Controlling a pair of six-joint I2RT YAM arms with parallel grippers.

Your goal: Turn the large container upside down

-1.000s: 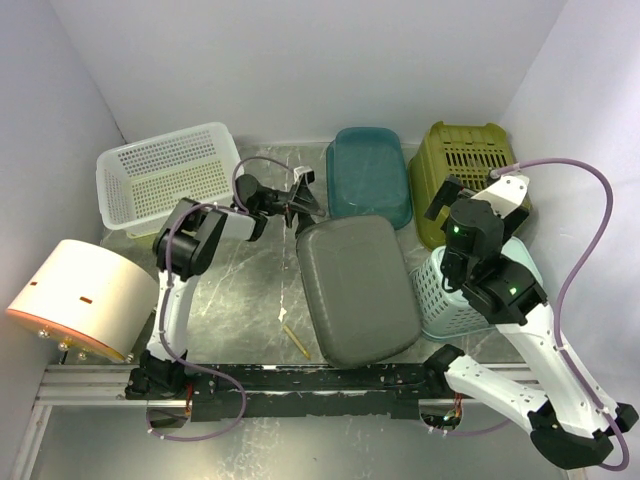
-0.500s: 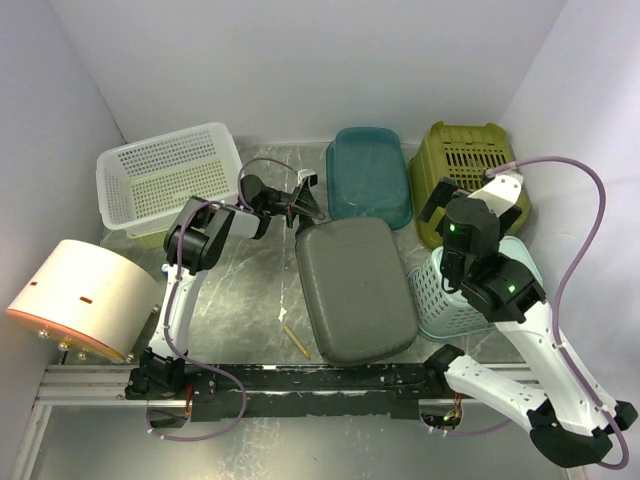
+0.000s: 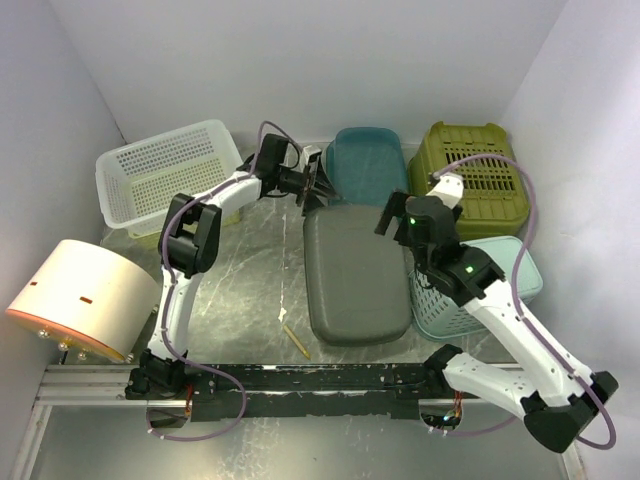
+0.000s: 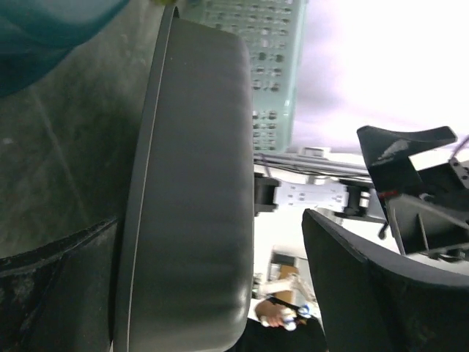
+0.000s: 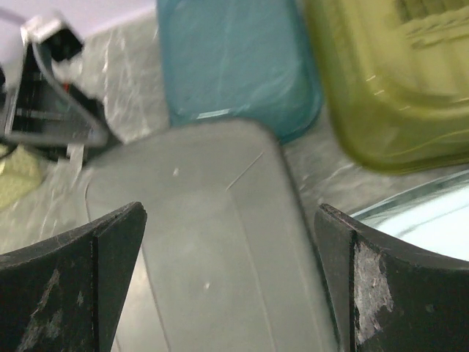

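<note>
Marbled grey worktop (image 3: 250,290) carries the large grey container (image 3: 358,275) at frame centre, smooth closed side up. Left end effector (image 3: 316,184) hovers spread wide at its upper edge; right end effector (image 5: 229,213), also released, hangs over its upper right corner. Teal tub (image 3: 368,175) sits just above, mint basket (image 3: 470,295) just beside on the right.

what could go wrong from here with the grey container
1. The open left gripper sits by the far end of the grey container, close to the teal tub; a sweep may knock either.
2. The open right gripper hovers over the container beside the mint basket; coming down, it might catch that rim.
</note>
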